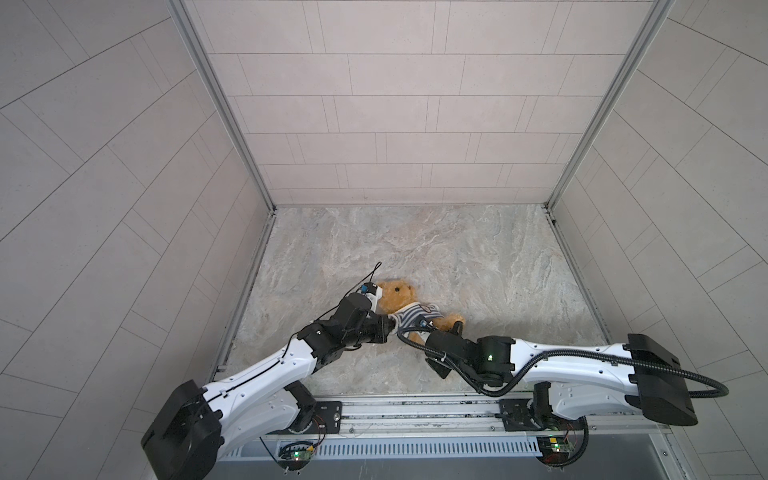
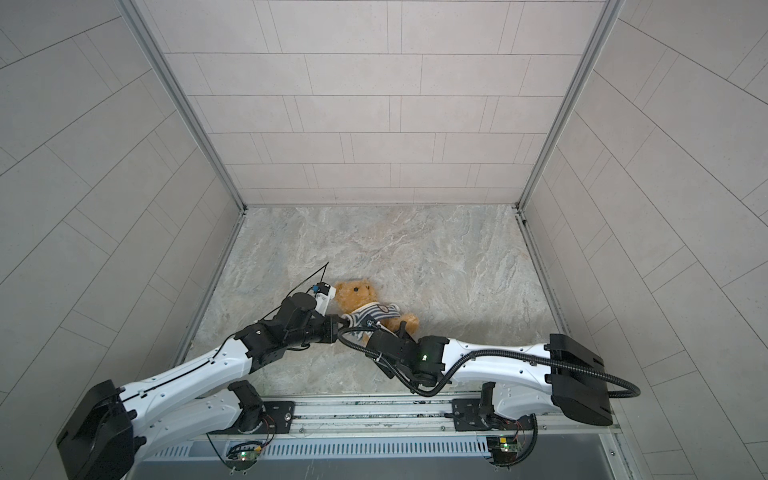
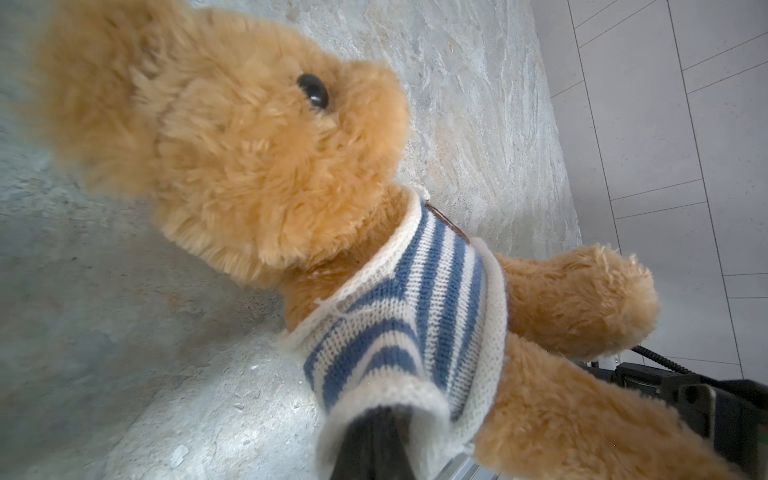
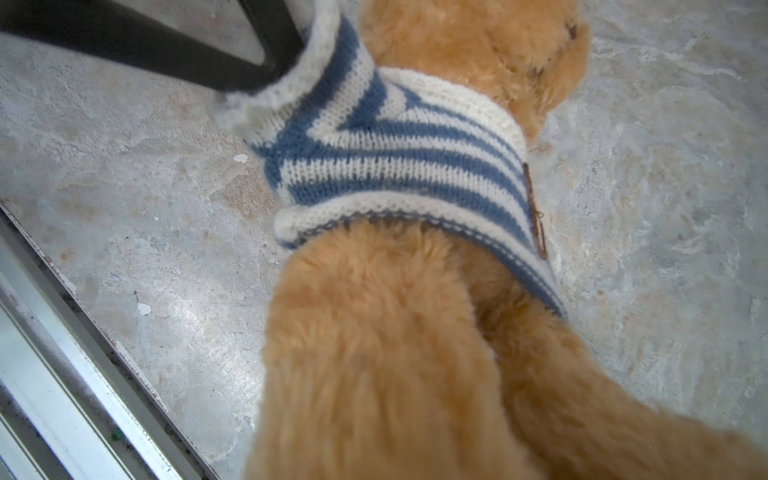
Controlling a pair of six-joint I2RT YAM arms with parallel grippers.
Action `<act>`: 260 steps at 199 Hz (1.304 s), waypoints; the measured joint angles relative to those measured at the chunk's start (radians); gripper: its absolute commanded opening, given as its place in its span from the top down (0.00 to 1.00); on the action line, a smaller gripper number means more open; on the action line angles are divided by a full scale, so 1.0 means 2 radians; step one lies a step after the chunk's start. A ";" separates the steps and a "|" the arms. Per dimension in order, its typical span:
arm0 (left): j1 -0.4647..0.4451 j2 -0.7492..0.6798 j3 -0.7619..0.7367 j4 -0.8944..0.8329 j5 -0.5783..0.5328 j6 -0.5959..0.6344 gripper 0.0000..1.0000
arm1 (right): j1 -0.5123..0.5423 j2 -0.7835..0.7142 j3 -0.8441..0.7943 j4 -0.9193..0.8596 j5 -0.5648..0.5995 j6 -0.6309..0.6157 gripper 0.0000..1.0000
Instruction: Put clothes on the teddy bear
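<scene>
On the table (image 1: 457, 257), the sleeve (image 3: 386, 397) entered by the closed left hand (image 3: 378, 440) is best eased slowly along the arm of the teddy bear (image 1: 397, 296); whether the right hand (image 1: 456, 330) grips anything cannot be told.

We can read no text, number or brand anywhere; the badge (image 1: 426, 308) on the striped shirt (image 1: 409, 316) is too small to make out.

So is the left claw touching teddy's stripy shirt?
Touching. In the left wrist view, the left claw pokes into the sleeve of the stripy shirt, cuff wrapped around it.
</scene>
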 measured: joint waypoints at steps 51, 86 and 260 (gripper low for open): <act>-0.006 0.002 -0.003 0.001 0.000 0.002 0.87 | 0.000 0.000 0.000 0.000 0.002 0.000 1.00; -0.027 0.021 -0.003 0.006 -0.001 0.003 0.68 | 0.004 0.008 0.000 0.000 0.003 0.000 1.00; -0.035 0.119 -0.058 0.208 -0.057 -0.132 1.00 | 0.010 0.028 -0.010 0.011 0.005 0.010 1.00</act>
